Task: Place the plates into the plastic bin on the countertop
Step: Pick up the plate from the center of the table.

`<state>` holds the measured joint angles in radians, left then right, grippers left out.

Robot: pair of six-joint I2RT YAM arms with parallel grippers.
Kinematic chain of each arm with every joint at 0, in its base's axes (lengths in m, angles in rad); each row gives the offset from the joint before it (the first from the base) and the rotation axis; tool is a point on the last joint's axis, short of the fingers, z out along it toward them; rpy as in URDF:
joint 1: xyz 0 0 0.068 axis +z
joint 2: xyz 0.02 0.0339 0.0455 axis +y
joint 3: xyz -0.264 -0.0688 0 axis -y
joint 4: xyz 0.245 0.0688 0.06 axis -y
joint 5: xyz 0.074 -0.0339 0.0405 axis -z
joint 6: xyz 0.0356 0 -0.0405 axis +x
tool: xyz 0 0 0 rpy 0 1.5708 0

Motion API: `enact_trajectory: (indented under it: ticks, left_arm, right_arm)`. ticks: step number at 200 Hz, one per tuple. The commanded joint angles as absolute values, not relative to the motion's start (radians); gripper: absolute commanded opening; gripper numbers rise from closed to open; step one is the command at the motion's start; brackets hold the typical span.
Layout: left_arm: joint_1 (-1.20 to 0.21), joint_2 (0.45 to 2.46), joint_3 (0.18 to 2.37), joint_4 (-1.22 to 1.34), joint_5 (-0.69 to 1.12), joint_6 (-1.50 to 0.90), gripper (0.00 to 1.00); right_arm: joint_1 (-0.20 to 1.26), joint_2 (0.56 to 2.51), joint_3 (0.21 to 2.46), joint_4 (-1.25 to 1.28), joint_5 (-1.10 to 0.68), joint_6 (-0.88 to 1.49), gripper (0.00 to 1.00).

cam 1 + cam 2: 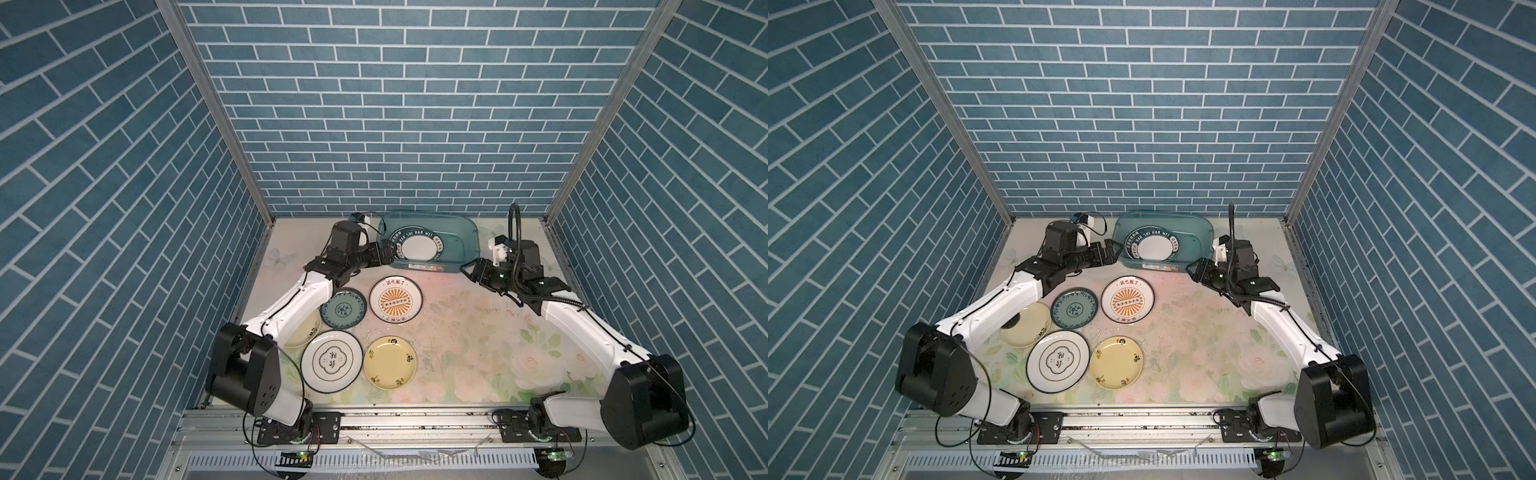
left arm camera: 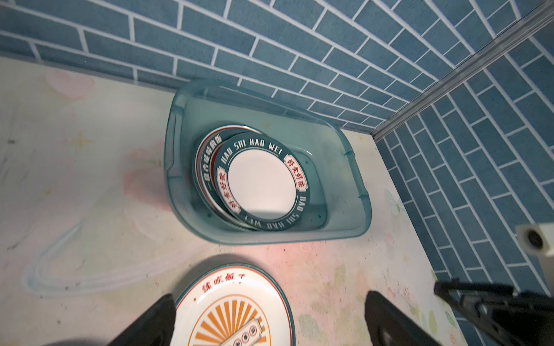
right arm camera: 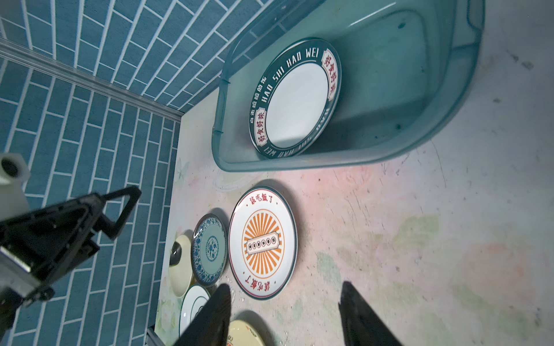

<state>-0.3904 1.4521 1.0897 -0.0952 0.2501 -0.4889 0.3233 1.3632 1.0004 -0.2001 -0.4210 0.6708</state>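
- countertop point(image 1: 478, 332): five loose plates point(image 1: 396, 300) at left-centre.
- plastic bin point(image 1: 462, 241): far centre by the back wall, two lettered plates point(image 1: 417, 246) inside, left end.
- left gripper point(image 1: 1108, 253): spread, empty, beside the bin's left end.
- right gripper point(image 1: 1191, 266): spread, empty, by the bin's near-right corner.

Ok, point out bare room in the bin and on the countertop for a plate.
In the plastic bin, the half between the stacked lettered plates and the end wall nearest the right arm is bare. On the countertop, the patch bordered by the sunburst plate, the yellow plate and the right arm is free. Crowded: the plates beside the left arm.
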Motion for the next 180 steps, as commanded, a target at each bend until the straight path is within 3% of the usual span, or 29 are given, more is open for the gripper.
enact_trajectory:
  ticks: [1,83,150,180]
  left_arm:
    - [-0.393,1.350,0.989,-0.073,0.215,-0.502,1.00]
    - [-0.361,1.043,0.616,-0.039,0.199,-0.524,0.99]
    - [-0.295,1.120,0.449,0.250,0.427,-0.739,0.99]
    - [-0.294,1.185,0.410,0.356,0.466,-0.820,0.91]
  right_arm:
    - [0.349,1.428,1.070,-0.267,-0.411,0.595,0.56]
    - [0.498,1.491,1.010,-0.161,-0.437,0.690,0.54]
    - [0.563,1.584,0.979,-0.034,-0.419,0.768,0.52]
    - [0.570,1.592,0.938,0.013,-0.419,0.794,0.52]
